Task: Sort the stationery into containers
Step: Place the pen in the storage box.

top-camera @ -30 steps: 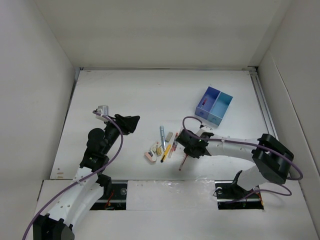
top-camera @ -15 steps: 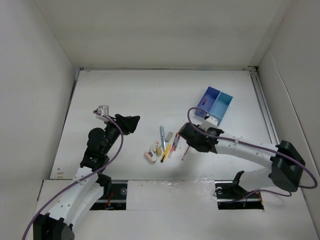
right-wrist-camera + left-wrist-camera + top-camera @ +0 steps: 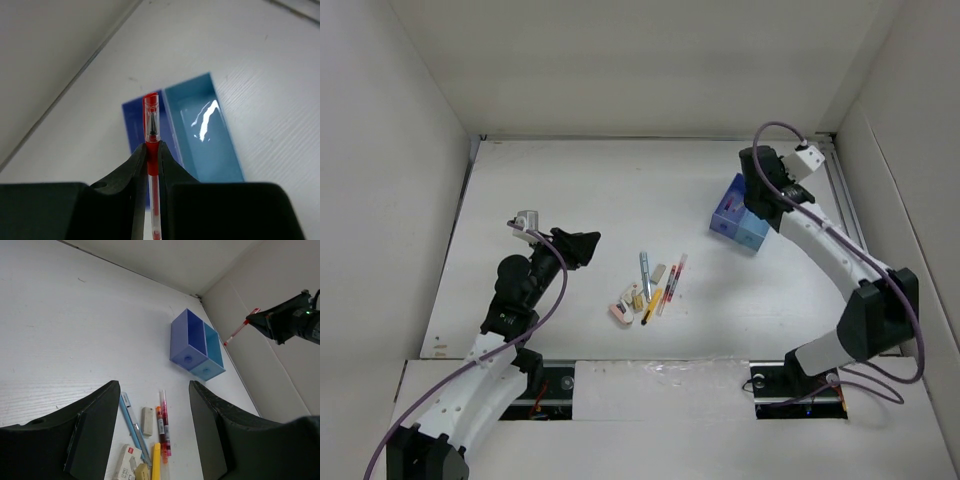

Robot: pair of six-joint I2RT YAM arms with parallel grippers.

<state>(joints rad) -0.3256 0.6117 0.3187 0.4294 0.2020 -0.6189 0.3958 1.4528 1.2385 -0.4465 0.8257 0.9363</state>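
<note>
My right gripper (image 3: 756, 196) is shut on a red pen (image 3: 151, 125) and holds it in the air above the two-compartment box (image 3: 740, 228). In the right wrist view the pen tip hangs over the dark blue compartment (image 3: 131, 122), next to the light blue compartment (image 3: 200, 130). The left wrist view shows the pen (image 3: 239, 330) well above the box (image 3: 195, 345). The other stationery lies mid-table: a grey-blue pen (image 3: 645, 270), red pens (image 3: 671, 283), a yellow-and-black pen (image 3: 651, 306), a grey eraser (image 3: 658, 272), a cream eraser (image 3: 635, 296) and a pink eraser (image 3: 619, 314). My left gripper (image 3: 584, 246) is open and empty, left of the pile.
White walls close the table on the left, back and right. A metal rail (image 3: 845, 200) runs along the right edge just beyond the box. The arm bases sit at the near edge.
My right arm has lifted the red pen from beside the pile and swung it up and back-right to above the box. The left arm has not moved.
</note>
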